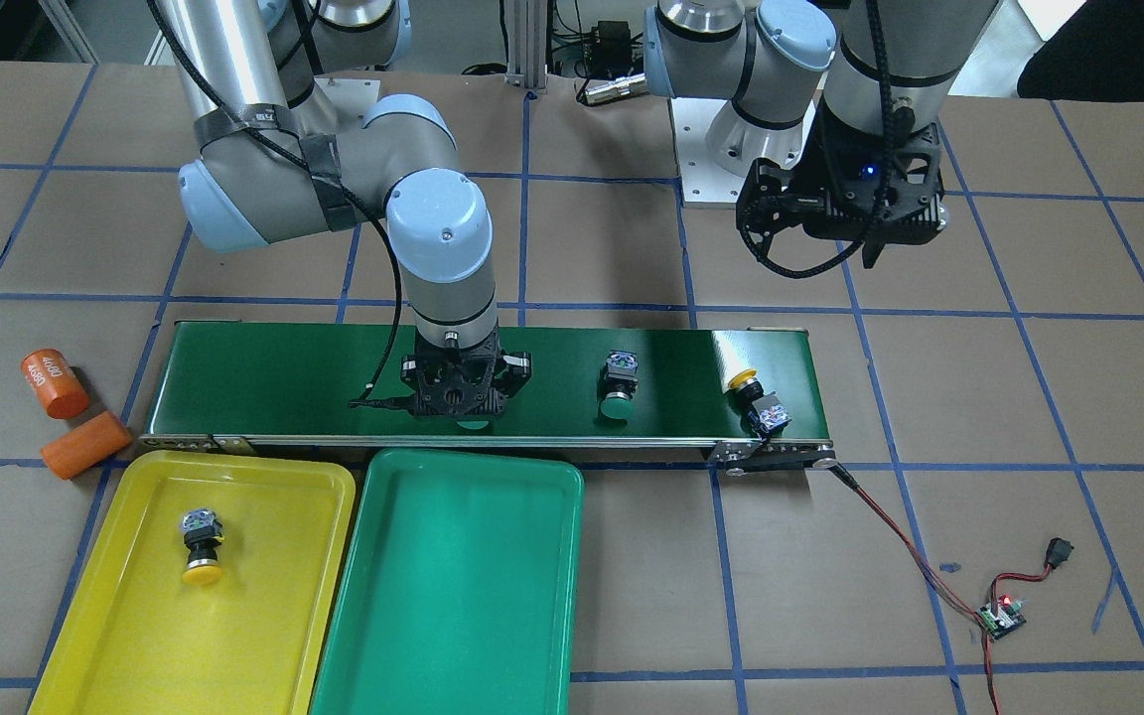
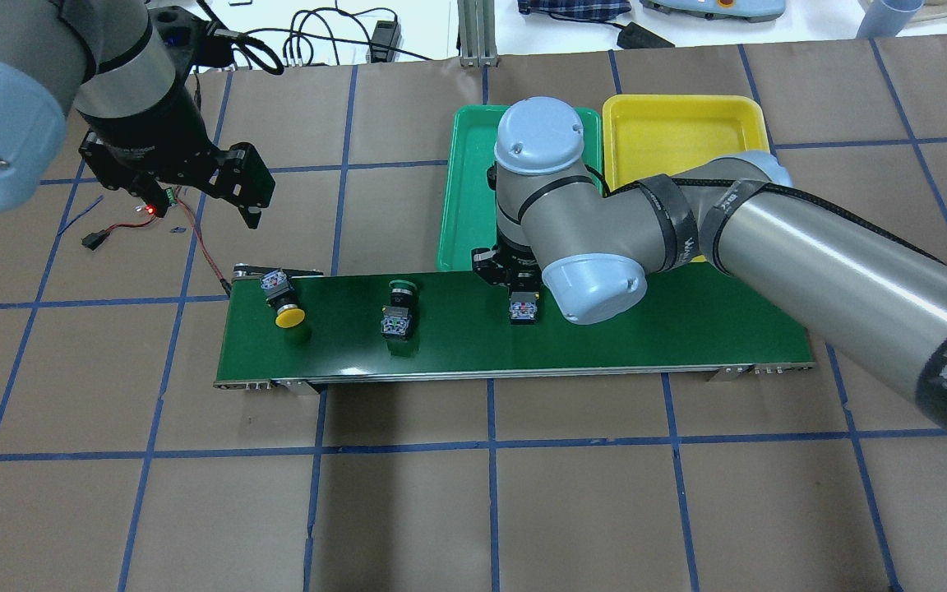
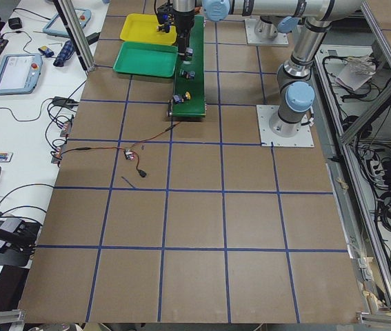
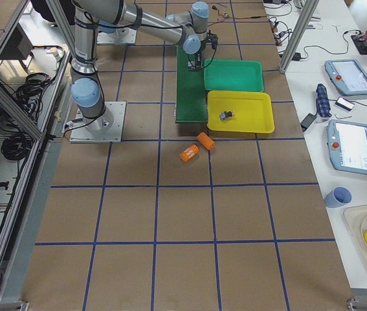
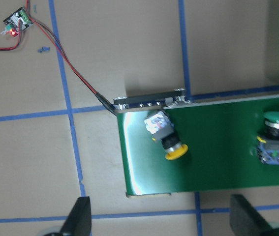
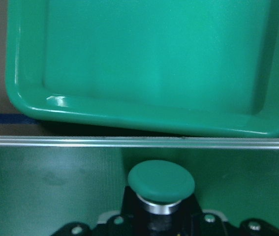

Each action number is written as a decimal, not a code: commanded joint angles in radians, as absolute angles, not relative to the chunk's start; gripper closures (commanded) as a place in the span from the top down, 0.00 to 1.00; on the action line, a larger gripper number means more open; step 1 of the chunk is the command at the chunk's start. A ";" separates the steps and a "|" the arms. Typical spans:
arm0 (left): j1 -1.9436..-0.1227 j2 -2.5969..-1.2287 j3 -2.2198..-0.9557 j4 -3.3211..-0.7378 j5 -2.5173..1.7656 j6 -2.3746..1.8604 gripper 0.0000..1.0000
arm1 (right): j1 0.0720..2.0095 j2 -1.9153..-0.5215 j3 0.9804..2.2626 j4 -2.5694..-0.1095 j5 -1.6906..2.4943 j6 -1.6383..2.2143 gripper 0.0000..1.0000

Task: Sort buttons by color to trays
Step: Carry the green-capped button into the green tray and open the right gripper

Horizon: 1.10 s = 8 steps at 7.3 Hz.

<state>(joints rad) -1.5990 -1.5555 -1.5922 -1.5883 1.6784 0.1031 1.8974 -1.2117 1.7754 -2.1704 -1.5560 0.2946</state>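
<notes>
Straddling a green button that lies on the conveyor belt, the right gripper stands low. The cap points toward the green tray. The jaws most likely press the body.

The left gripper is spread wide, off the belt's end and apart from a yellow button.

A second green button lies mid-belt. A second yellow button lies in the yellow tray.

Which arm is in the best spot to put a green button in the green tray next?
Right. The right gripper is down on the belt at a green button, beside the green tray. The left gripper hangs open, higher up, near the belt's far end, away from that tray.
</notes>
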 commanded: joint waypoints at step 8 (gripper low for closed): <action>-1.605 -1.529 -1.644 -1.611 1.640 0.110 1.00 | 1.738 -1.039 1.452 -2.075 -1.531 0.064 0.19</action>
<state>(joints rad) -1.6054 -1.5287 -1.6439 -1.6091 1.6408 0.1094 1.7513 -1.1024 1.5118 -2.0749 -1.5558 0.0748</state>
